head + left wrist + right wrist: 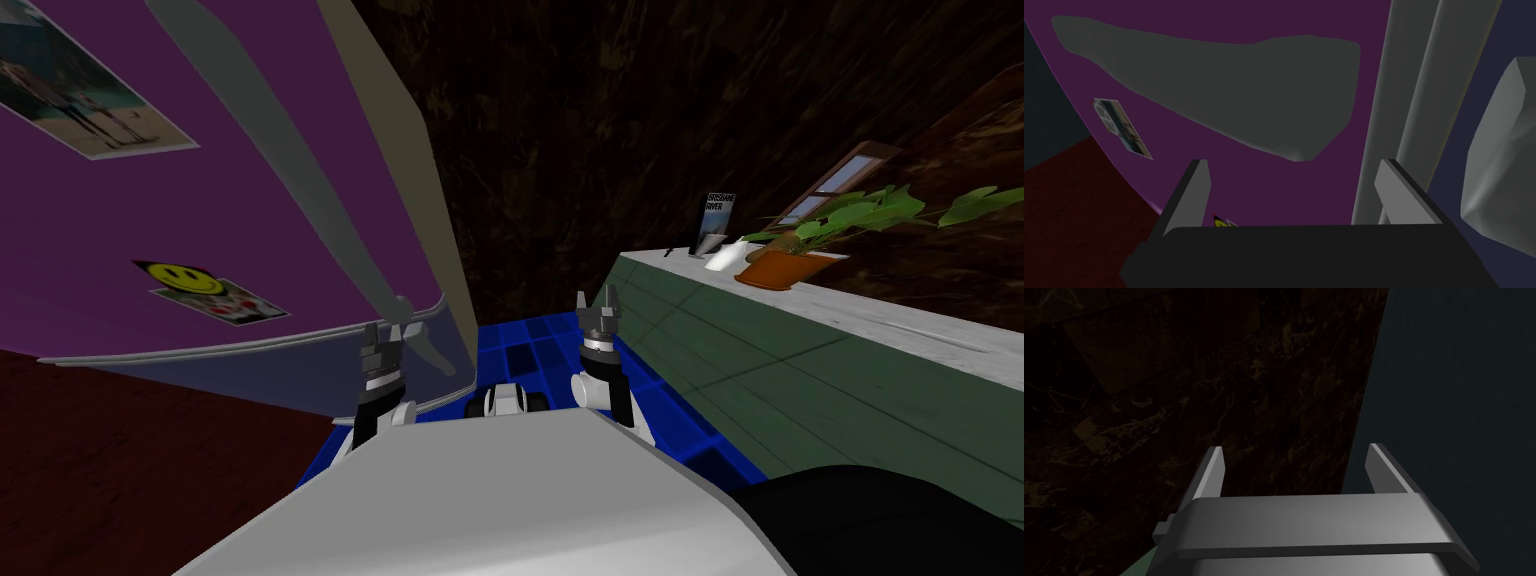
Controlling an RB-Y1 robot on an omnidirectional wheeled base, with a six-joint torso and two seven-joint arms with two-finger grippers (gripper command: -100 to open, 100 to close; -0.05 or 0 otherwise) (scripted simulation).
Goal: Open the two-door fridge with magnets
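The fridge's purple door (200,200) fills the left of the head view, with a long grey handle (290,160) running down it. A yellow smiley magnet (180,277) and photo magnets (85,100) are stuck on it. Below it is a bluish lower door (290,375). My left gripper (385,335) sits just under the handle's lower end. In the left wrist view the gripper (1296,195) is open and holds nothing. The handle (1224,85) lies beyond its fingertips against the purple door (1304,190). My right gripper (597,310) is raised to the right, open (1294,470) and holding nothing.
A green counter with a white top (880,320) runs along the right, carrying a potted plant (790,262) and a small upright book (712,225). Blue floor tiles (540,345) lie between fridge and counter. A grey door edge strip (1404,100) and a second grey handle (1499,160) lie beside my left gripper.
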